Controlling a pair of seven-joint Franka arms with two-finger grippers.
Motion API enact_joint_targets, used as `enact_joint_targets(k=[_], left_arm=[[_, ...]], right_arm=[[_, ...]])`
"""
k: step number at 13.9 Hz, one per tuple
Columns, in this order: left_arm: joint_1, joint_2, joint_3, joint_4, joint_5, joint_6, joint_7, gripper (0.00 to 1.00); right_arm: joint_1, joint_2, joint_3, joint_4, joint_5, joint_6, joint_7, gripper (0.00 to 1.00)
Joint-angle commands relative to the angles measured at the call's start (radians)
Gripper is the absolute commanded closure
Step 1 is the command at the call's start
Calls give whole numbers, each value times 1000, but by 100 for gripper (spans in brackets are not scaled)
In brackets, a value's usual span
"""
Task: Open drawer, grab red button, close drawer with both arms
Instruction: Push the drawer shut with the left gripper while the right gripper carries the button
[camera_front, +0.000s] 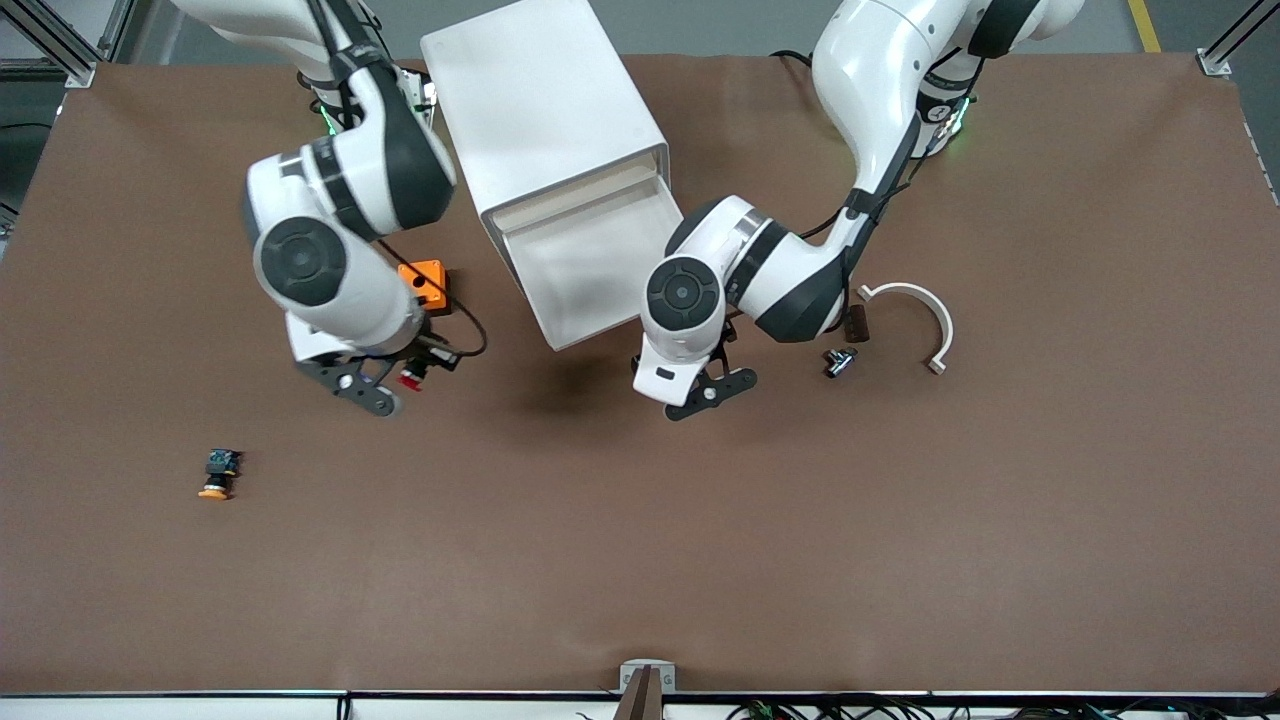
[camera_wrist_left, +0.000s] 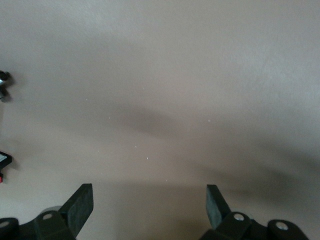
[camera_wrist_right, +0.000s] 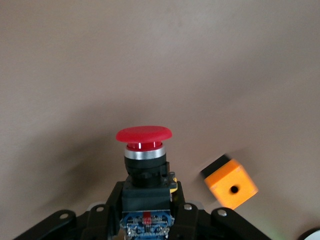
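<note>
Drawer (camera_front: 590, 265) stands pulled out of the white cabinet (camera_front: 540, 110), its tray open toward the front camera. Right gripper (camera_front: 400, 385) is up over the counter (camera_front: 640, 550) beside the drawer, toward the right arm's end, fingers clenched on the red button (camera_wrist_right: 144, 150). Left gripper (camera_front: 715, 385) hangs over the counter just off the drawer's front corner, fingers (camera_wrist_left: 80, 207) released wide, holding nothing.

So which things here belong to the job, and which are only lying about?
Job: drawer, open; red button, held by right gripper; left gripper, open over bare table.
Lying about: orange block, yellow button, white arc, small metal part.
</note>
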Motion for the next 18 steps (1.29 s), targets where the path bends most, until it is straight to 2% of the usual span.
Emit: enact_joint_targets(k=[1, 6, 12, 18], left_arm=[[-17, -1, 1, -4, -10, 10, 1, 1], [-63, 4, 1, -7, -61, 9, 2, 1], [-97, 16, 1, -8, -76, 10, 2, 1], [-126, 16, -3, -45, -197, 10, 4, 1]], right_arm=[[-120, -47, 19, -57, 1, 3, -195, 100], [-292, -30, 17, -92, -11, 88, -486, 100], [-368, 45, 17, -121, -13, 269, -630, 99], [-430, 145, 19, -121, -11, 426, -744, 99]])
